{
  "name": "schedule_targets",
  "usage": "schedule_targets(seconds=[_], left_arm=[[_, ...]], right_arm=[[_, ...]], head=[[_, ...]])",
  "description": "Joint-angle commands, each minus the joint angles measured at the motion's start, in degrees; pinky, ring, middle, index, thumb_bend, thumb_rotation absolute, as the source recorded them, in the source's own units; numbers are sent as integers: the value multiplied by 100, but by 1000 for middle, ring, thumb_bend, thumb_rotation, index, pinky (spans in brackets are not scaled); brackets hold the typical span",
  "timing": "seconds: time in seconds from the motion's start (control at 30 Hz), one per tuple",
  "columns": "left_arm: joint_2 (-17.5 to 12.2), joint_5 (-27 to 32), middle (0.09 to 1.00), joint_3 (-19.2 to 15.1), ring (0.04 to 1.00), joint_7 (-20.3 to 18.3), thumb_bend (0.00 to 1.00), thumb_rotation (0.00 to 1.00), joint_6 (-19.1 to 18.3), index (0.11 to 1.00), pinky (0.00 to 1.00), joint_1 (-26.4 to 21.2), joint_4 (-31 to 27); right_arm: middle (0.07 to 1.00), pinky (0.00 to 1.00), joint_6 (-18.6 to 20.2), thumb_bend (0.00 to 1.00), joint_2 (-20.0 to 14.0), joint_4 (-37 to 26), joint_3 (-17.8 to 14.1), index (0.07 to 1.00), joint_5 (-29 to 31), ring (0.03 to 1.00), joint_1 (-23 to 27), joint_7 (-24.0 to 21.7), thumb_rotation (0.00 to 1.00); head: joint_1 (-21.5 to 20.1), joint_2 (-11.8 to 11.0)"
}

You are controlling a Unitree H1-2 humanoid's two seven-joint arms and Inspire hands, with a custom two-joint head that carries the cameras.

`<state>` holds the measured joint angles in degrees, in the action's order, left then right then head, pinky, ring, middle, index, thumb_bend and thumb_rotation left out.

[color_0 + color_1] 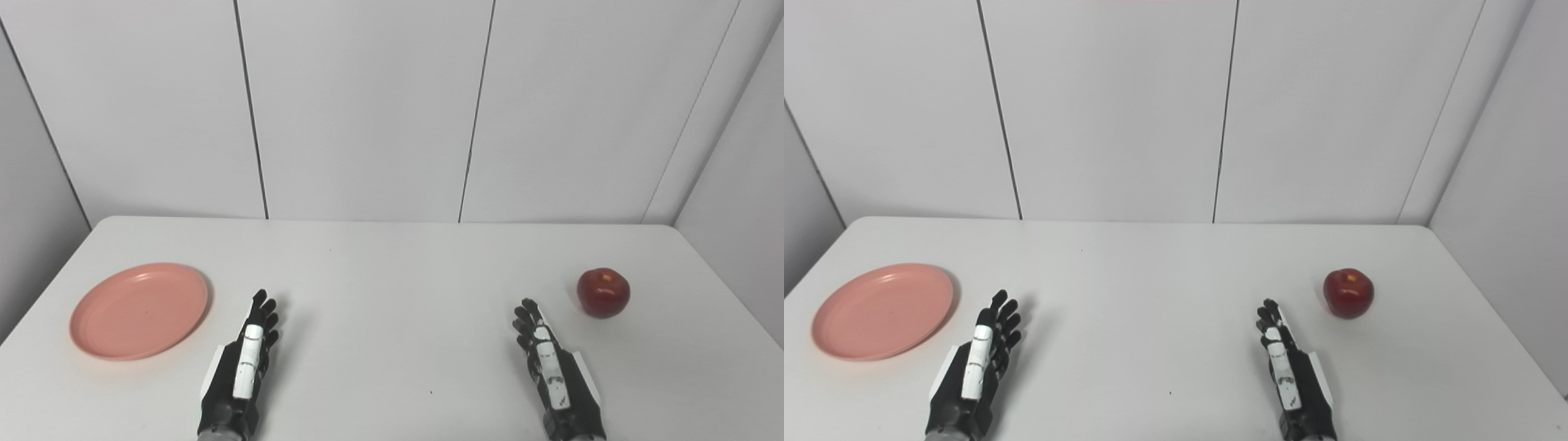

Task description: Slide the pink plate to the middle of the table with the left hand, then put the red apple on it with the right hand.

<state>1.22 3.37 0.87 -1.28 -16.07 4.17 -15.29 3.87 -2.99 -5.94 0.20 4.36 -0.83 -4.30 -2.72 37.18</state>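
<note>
A pink plate lies flat on the left side of the white table. It holds nothing. A red apple stands on the right side, apart from everything. My left hand rests low near the front edge, just right of the plate and not touching it, fingers stretched forward and open. My right hand rests the same way left of and nearer than the apple, open and holding nothing.
White wall panels rise behind the table's far edge. A side wall stands close at the right. The table's rounded corners show at the back left and back right.
</note>
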Motion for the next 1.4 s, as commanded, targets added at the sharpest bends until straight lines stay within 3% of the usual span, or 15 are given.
schedule_targets(seconds=[0.0, 0.13, 0.3, 1.37], left_arm=[[-96, 33, 1000, -12, 1000, -55, 707, 1000, -105, 1000, 1000, 407, -333], [-88, 33, 1000, 10, 1000, -53, 736, 1000, -368, 1000, 1000, 446, -610], [-81, 89, 1000, 3, 1000, -68, 738, 1000, -505, 1000, 1000, 448, -730], [-94, 95, 1000, -5, 1000, -89, 721, 1000, -439, 1000, 1000, 430, -548]], right_arm=[[953, 1000, 297, 872, -40, -231, 21, 961, 53, 958, 102, -60, 1000], [951, 1000, 526, 869, -96, -499, 25, 960, 82, 953, 61, -88, 1000], [945, 1000, 629, 872, -129, -609, 28, 957, 122, 945, 59, -115, 1000], [954, 1000, 672, 884, -68, -420, 15, 967, 109, 957, 181, -53, 1000]], head=[[16, 146], [50, 304], [62, 326], [-1, 150]])
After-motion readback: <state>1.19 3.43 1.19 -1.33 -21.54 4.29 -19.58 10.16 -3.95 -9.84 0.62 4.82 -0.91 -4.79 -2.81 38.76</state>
